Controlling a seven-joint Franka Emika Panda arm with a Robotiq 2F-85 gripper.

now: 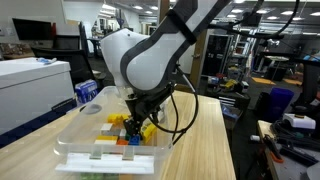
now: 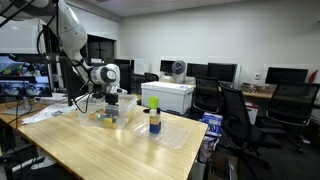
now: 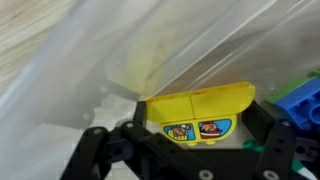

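One robot arm (image 1: 150,55) bends over one clear plastic bin (image 1: 85,152) on a long wooden table (image 1: 210,140) in an office lab. Its single gripper (image 1: 135,113) is lowered into the bin. In the wrist view the two black fingers (image 3: 100,150) stand spread wide and released. One yellow block (image 3: 195,112) lies between them against the bin's cloudy wall, and two small picture stickers show on its face. At the right edge of that view sit one blue block (image 3: 305,108) and one green piece (image 3: 288,92), just beside the yellow block.

In an exterior view the bin holds a loose heap of bricks. Two yellow ones, one orange (image 1: 124,141) and one blue can be counted near the gripper. The arm hides the rest, so no full count is possible.

One blue packet (image 1: 87,92) lies at the table's left edge, beside one white storage box (image 1: 30,80). In an exterior view one small upright stack of bricks (image 2: 153,120), green at the top, stands to the right of the bin and well apart from it. One flat clear lid (image 2: 178,137) lies under it. One desk fan (image 2: 178,68) sits far back.
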